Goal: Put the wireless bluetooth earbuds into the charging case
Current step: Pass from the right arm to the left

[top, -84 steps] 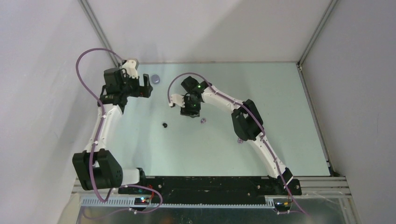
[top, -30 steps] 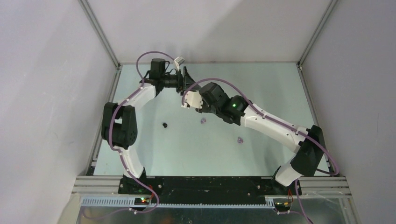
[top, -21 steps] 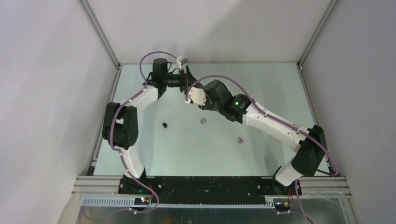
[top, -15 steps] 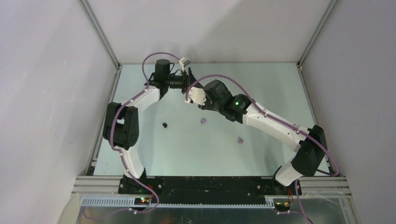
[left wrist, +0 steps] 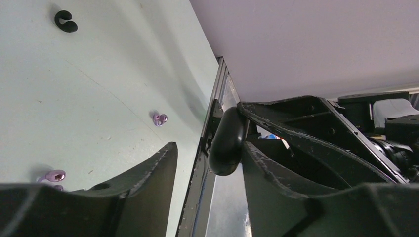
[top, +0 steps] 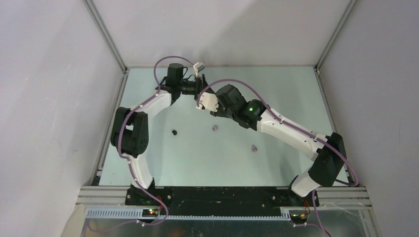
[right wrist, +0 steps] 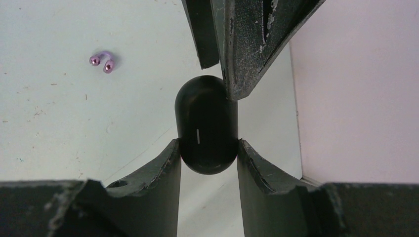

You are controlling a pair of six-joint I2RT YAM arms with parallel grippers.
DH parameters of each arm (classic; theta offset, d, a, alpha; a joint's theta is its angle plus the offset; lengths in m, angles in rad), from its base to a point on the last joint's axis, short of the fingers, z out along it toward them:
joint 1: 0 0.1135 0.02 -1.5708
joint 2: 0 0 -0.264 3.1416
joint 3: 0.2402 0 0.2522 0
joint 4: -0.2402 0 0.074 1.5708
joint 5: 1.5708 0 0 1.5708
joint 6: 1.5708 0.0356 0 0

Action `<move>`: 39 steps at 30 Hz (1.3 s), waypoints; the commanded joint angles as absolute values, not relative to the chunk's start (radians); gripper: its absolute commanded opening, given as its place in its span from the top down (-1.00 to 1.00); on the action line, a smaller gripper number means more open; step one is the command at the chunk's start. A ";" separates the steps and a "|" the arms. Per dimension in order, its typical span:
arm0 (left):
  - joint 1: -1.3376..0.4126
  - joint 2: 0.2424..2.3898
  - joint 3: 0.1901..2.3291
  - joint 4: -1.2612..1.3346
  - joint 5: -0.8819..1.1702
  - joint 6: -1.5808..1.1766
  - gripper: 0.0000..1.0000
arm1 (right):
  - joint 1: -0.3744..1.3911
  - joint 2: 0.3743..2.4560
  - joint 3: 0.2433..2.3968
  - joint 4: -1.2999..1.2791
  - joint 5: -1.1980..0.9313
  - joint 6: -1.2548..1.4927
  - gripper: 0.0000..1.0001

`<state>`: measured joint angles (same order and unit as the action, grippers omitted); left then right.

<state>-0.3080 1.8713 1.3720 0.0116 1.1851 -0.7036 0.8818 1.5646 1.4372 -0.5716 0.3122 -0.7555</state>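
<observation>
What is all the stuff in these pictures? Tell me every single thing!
charging case: one, glossy black, up off the table at the far middle, held by the right gripper
black earbud: one, black, on the table left of centre
lilac earbuds: two, lilac, one near the centre, one further right and nearer the bases
table: one, pale green, under everything
walls: white, around the table
arms: two, white and black, bolted at the near edge
right gripper: one, black, shut on the case's sides
left gripper: one, black, open, at the case's other end
</observation>
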 commanded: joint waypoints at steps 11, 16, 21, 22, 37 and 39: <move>-0.333 1.898 1.411 -0.008 1.235 -0.696 -0.17 | 0.877 1.549 1.447 -0.518 0.311 -0.752 0.46; -0.334 1.893 1.399 0.077 1.251 -0.741 -0.27 | 0.869 1.556 1.445 -0.505 0.316 -0.758 0.46; -0.334 1.891 1.384 0.139 1.262 -0.785 -0.14 | 0.856 1.563 1.445 -0.503 0.307 -0.759 0.47; -0.333 1.892 1.382 0.144 1.263 -0.789 -0.09 | 0.855 1.565 1.445 -0.502 0.305 -0.759 0.46; -0.349 1.895 1.348 0.345 1.303 -0.948 0.38 | 0.851 1.574 1.445 -0.473 0.317 -0.768 0.46; -0.350 1.899 1.337 0.419 1.308 -1.005 0.54 | 0.850 1.575 1.445 -0.472 0.318 -0.768 0.42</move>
